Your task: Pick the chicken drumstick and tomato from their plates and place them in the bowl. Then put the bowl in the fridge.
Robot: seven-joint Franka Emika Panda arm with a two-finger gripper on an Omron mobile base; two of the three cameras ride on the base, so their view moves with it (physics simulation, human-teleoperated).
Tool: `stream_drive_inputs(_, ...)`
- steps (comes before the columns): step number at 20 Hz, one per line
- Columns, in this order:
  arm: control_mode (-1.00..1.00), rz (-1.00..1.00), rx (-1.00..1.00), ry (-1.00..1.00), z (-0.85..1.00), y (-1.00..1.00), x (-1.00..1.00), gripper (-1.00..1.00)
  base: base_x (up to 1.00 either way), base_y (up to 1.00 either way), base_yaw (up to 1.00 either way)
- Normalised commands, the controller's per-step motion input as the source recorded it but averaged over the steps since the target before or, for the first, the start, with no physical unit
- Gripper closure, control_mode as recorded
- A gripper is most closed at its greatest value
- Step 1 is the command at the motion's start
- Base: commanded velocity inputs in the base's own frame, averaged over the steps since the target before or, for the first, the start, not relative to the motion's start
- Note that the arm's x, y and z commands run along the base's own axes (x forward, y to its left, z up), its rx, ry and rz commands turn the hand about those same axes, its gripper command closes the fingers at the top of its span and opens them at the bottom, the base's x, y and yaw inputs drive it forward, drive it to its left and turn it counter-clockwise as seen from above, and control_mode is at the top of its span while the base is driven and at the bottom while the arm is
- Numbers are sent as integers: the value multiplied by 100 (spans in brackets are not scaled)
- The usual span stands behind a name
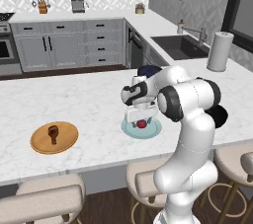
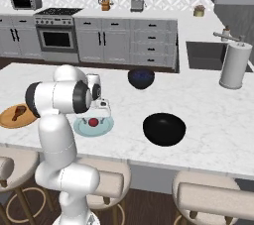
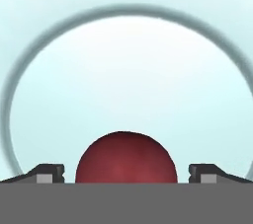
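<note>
Bench (image 1: 74, 99) of white marble carries everything in play, with stools tucked along its near edge. Black bowl (image 2: 164, 129) sits well apart to the right of the pale blue-green plate (image 1: 153, 130); a second, dark blue bowl (image 2: 141, 78) stands farther back. Tan plate (image 1: 66, 141) lies well off to the left, chicken drumstick (image 1: 53, 132) resting on it, untouched.

Gripper (image 1: 142, 120) hangs directly over the blue-green plate, jaws spread wide and empty. In the hand view the two tips stand either side of the tomato (image 3: 126, 159), clear of its skin on both flanks. Tomato sits on the plate floor, inside the raised rim.

Handling, as judged: tomato looks light, smooth and glossy, so likely slippery, and round enough to roll on the flat plate if nudged off-centre. Probably soft under hard pressure; a gentle close should do. Best hold is across its widest girth, tips level with the middle, not high on the crown where it could squirt out. Drumstick looks firmer, light; its meaty end should offer the surer purchase over the thin bone.
</note>
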Motion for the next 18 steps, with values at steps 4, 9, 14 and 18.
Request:
stream_drive_inputs(4,-100,-5,0,1,-3,0,-26,100,0,0,0)
stream_drive_inputs(9,-100,-5,0,0,-9,-4,-8,100,0,0,0)
stream_drive_inputs(14,-100,0,0,-1,9,-11,-8,100,0,0,0)
stream_drive_inputs(18,-100,0,7,-6,92,-68,-68,100,0,0,0)
